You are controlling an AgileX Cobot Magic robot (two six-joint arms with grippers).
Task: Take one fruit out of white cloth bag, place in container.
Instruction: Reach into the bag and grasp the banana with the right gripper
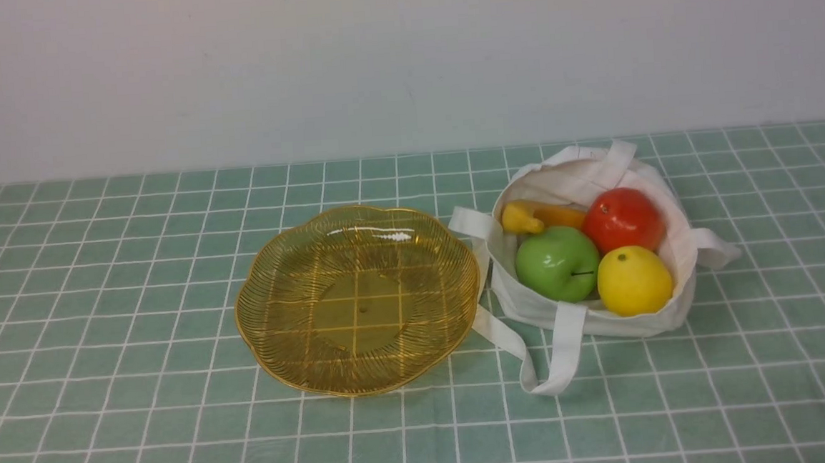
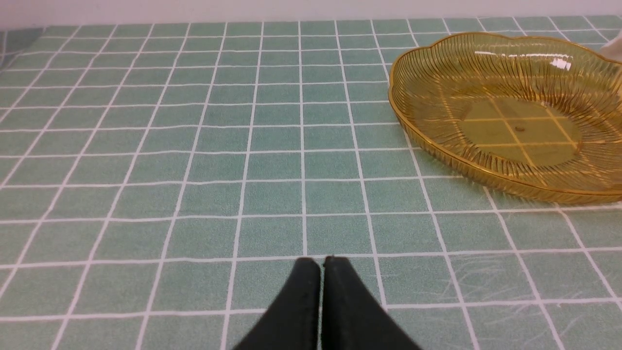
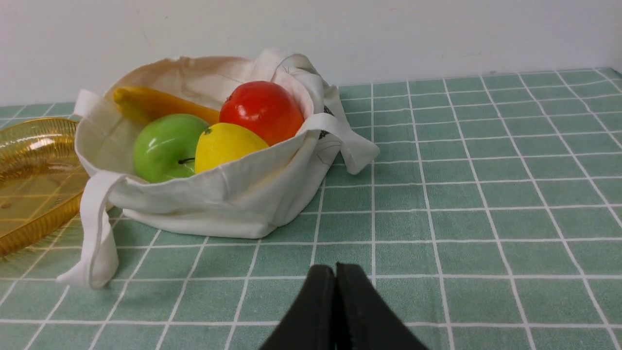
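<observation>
The white cloth bag (image 1: 604, 320) lies open on the table's right side, also in the right wrist view as the bag (image 3: 233, 194). At its back lies the yellow-orange banana (image 1: 544, 216) (image 3: 155, 104), partly hidden by other fruit. The amber ribbed dish (image 1: 272, 283) sits just left of the bag and holds nothing; the left wrist view has the dish (image 2: 427, 97). My left gripper (image 2: 321, 260) is shut, low over bare cloth short of the dish. My right gripper (image 3: 335, 266) is shut, well above the table in front of the bag. Neither arm shows in the front view.
In the bag with the banana are a green apple (image 1: 558, 263), a red fruit (image 1: 623, 218) and a round yellow lemon-like fruit (image 1: 634, 280). Its strap handles (image 1: 559, 351) trail toward the front. A green checked cloth (image 1: 143, 391) covers the table; a pale wall stands behind.
</observation>
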